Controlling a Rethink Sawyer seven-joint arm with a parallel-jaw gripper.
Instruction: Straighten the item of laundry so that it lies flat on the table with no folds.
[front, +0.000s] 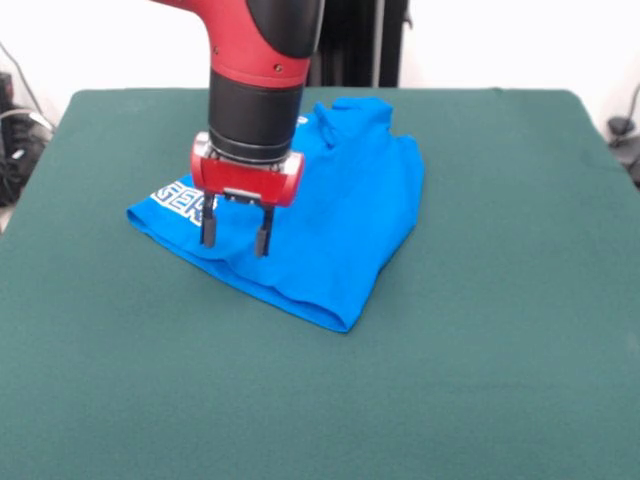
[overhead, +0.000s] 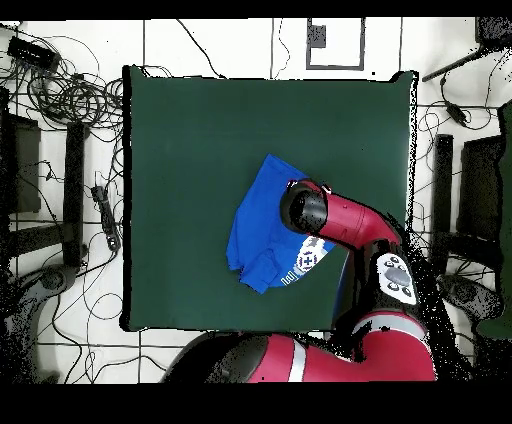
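Presently logged: blue T-shirt (front: 340, 215), folded over itself, plain back uppermost, white lettering showing at one edge, lying rumpled on green table (front: 480, 330) toward the robot's side of centre. Gripper (front: 236, 238) on red and black arm (front: 262, 60), poised just above shirt's lettered edge; jaws apart, holding nothing.

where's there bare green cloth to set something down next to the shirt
Front view: bare table all along the near edge and right of the T-shirt, plus a strip at the left edge. Crowded only mid-table, where the gripper, fingers apart, hangs over the shirt.
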